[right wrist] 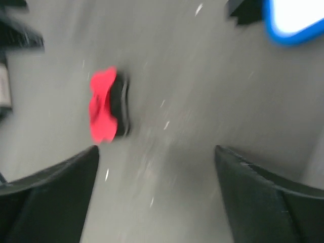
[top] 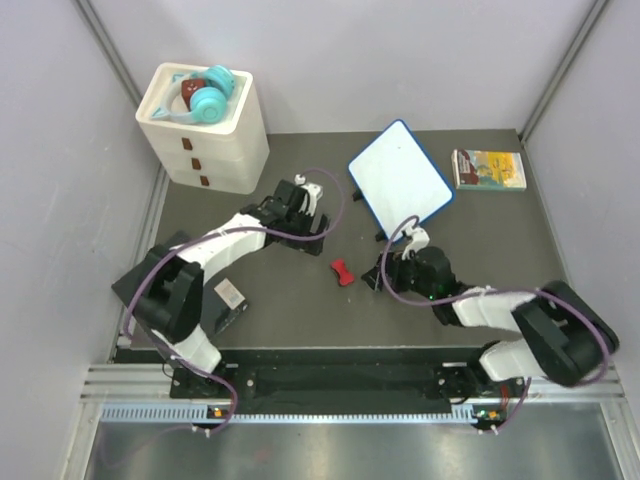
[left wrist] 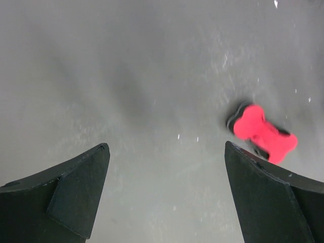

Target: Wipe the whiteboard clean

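The whiteboard (top: 402, 176), white with a blue rim, stands tilted at the back centre of the table, and its face shows no writing; one blue corner of the whiteboard (right wrist: 291, 23) appears in the right wrist view. A small red bone-shaped eraser (top: 343, 272) with a black underside lies loose on the dark mat between the arms, the same eraser (left wrist: 264, 133) (right wrist: 105, 105) showing in both wrist views. My right gripper (top: 374, 276) is open just right of it, nothing between its fingers. My left gripper (top: 308, 222) is open over bare mat, left of the eraser.
A white drawer unit (top: 204, 130) with teal headphones (top: 208, 97) on top stands at the back left. A small colourful book (top: 489, 168) lies at the back right, beside the whiteboard. A black square panel (top: 222, 300) lies near the left arm's base.
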Robot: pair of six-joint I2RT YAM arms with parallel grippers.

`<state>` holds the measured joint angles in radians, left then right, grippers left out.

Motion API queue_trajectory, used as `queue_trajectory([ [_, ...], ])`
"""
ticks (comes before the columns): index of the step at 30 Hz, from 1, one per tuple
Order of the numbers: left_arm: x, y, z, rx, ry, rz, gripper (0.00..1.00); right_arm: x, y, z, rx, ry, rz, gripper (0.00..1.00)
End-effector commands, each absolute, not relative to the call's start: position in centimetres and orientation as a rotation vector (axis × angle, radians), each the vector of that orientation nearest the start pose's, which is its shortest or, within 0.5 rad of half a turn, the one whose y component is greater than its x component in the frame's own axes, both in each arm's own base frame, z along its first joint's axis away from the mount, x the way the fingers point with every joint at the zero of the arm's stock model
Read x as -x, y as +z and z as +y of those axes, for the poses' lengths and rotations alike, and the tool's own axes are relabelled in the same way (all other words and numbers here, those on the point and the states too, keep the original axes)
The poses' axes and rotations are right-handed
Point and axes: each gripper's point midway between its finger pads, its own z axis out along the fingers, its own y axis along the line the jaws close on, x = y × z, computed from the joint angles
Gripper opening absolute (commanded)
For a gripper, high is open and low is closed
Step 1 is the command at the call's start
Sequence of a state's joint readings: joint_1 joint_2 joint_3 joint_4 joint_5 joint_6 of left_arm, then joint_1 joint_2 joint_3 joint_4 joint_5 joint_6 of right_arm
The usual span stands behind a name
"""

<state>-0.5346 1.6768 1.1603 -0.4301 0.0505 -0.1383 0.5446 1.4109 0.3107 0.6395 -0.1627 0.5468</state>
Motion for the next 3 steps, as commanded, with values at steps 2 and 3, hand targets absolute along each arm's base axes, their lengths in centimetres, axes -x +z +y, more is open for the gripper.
queue_trajectory([
  [2,-34.4,12.7,-21.2,-0.432,-0.343,2.36,0.99,-25.6,7.7,20.5,0.198,0.597,2.104,0.99],
  [3,-34.8,12.9,-20.7,-0.404,-0.309,2.351,0.99,-25.7,8.8,20.3,0.194,0.589,2.077,0.99],
])
